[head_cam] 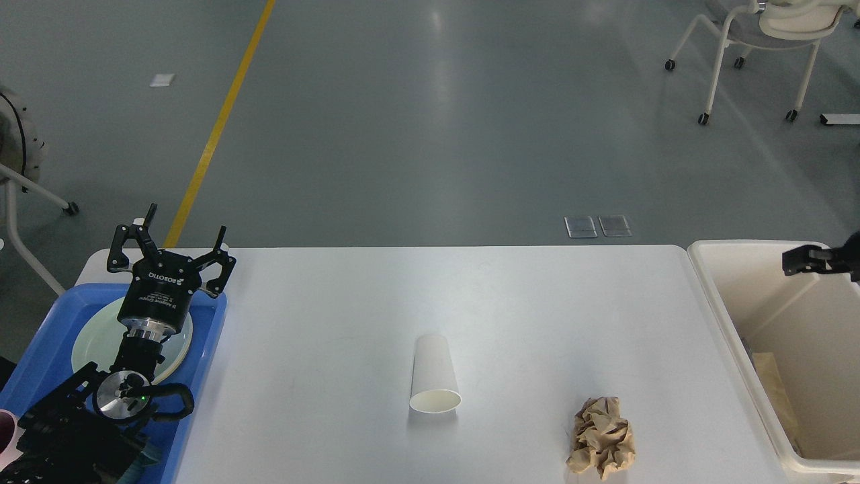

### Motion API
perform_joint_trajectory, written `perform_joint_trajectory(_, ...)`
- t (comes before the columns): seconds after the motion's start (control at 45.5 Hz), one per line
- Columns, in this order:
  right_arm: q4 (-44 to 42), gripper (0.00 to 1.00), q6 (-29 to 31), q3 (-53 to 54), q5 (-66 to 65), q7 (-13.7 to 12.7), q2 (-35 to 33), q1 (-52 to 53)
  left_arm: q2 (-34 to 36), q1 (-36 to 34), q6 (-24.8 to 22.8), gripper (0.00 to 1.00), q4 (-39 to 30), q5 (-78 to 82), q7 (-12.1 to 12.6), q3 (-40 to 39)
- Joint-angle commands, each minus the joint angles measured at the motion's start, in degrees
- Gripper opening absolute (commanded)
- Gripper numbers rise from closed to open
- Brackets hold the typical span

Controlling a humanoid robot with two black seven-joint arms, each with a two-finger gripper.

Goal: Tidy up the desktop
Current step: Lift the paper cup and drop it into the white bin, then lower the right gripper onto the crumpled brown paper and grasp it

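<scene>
The white desktop (pixel 322 316) holds a white paper cup (pixel 435 374) lying on its side near the middle, its mouth toward me. A crumpled brown paper ball (pixel 601 437) lies at the front right. My left gripper (pixel 176 236) is open and empty, and hovers over the blue tray's far end. My right gripper (pixel 814 261) shows only as a small dark part at the right edge, above the cream bin (pixel 722 316). Nothing shows in it, and its fingers cannot be told apart.
A blue tray (pixel 209 336) at the desktop's left end holds a pale green plate (pixel 91 343). The cream bin stands off the right end with brown paper (pixel 772 383) inside. A wheeled chair (pixel 759 40) stands on the floor far right.
</scene>
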Motion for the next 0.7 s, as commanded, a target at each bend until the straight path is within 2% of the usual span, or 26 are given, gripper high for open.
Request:
perform_joint_trajectory(0.0, 18.74, 1.00, 11.46, -2.29, -0.55, 0.50, 0.15, 27.00, 0.00, 0.00, -0.08, 1.00, 0.00, 0.00, 0.00, 0.00)
perform_joint_trajectory(0.044, 26.29, 1.00, 14.80, -2.21, -0.55, 0.32, 0.94, 37.53, 0.00, 0.00, -0.08, 1.00, 0.00, 0.00, 0.00, 0.00)
perform_joint_trajectory(0.132, 35.72, 1.00, 16.14, -2.30, -0.64, 0.23, 4.45, 50.48, 0.09, 0.00, 0.00, 1.00, 0.00, 0.00, 0.00, 0.00)
perform_joint_trajectory(0.285, 43.91, 1.00, 20.78, -1.86, -0.73, 0.32, 9.03, 65.62, 0.09, 0.00, -0.08, 1.00, 0.00, 0.00, 0.00, 0.00)
perform_joint_trajectory(0.461, 49.18, 1.00, 20.78, 3.85, -0.55, 0.24, 6.84, 70.90, 0.00, 0.00, 0.00, 1.00, 0.00, 0.00, 0.00, 0.00)
perform_joint_trajectory(0.681, 50.68, 1.00, 20.78, 3.94, -0.38, 0.15, 5.43, 68.72, 0.00, 0.00, 0.00, 1.00, 0.00, 0.00, 0.00, 0.00)
